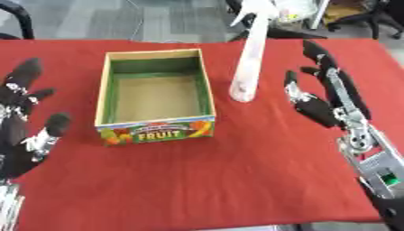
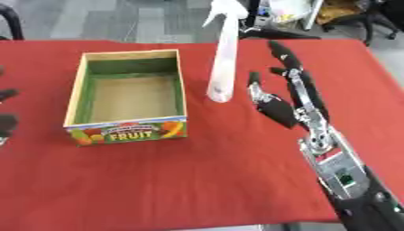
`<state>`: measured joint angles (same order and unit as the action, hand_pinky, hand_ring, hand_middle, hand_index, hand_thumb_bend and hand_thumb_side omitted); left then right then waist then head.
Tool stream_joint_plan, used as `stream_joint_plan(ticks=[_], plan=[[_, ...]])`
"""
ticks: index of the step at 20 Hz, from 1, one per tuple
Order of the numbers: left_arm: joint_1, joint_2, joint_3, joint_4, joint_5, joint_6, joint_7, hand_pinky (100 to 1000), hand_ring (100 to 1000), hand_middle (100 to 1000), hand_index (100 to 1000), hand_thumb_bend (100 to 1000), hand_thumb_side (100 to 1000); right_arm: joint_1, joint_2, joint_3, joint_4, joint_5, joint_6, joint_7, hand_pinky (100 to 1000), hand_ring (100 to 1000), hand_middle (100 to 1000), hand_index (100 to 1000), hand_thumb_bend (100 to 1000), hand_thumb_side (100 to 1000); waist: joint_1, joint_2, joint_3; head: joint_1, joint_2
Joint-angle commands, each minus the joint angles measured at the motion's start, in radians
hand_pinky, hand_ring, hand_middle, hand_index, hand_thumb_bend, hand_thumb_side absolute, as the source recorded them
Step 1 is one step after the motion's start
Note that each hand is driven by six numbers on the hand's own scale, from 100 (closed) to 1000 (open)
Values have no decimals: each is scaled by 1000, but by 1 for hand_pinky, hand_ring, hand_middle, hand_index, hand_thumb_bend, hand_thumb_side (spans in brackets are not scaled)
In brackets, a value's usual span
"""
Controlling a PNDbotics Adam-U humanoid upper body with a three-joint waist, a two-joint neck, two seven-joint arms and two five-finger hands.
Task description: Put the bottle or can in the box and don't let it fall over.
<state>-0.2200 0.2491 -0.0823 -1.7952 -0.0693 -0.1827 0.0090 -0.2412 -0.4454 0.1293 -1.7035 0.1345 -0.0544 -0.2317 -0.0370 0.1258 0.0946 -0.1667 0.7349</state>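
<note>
A tall white spray bottle (image 1: 250, 58) stands upright on the red table, just right of the open cardboard box (image 1: 103, 97) with a green inner wall and a FRUIT label on its front. My right hand (image 1: 325, 97) is open a little to the right of the bottle, fingers straight and pointing away, thumb toward the bottle, not touching it. My left hand (image 1: 24, 122) hovers open at the left edge, fingers up, apart from the box.
The red tablecloth (image 1: 236, 171) covers the table, with its front edge near the bottom. Beyond the far edge lie grey floor and chair legs (image 1: 371, 20).
</note>
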Motion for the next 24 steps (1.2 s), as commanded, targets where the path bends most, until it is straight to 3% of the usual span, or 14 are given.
stream_joint_plan(ticks=[1, 17, 24], plan=[[1, 16, 16, -5, 16, 4, -2, 840, 1000, 924, 905, 624, 625, -22, -47, 3, 27, -57, -5, -16, 874, 1000, 1000, 1000, 100, 470, 1, -18, 1, -4, -10], [18, -1, 7, 19, 11, -2, -47, 837, 1000, 905, 906, 596, 658, -152, -127, 57, 161, -315, -98, 57, 882, 1000, 1000, 1000, 100, 482, 7, -19, 4, -9, -6], [19, -6, 4, 23, 10, -3, -57, 837, 1000, 903, 907, 586, 665, -211, -126, 77, 197, -357, -124, 109, 884, 1000, 1000, 1000, 100, 479, 9, -19, 8, -13, -4]])
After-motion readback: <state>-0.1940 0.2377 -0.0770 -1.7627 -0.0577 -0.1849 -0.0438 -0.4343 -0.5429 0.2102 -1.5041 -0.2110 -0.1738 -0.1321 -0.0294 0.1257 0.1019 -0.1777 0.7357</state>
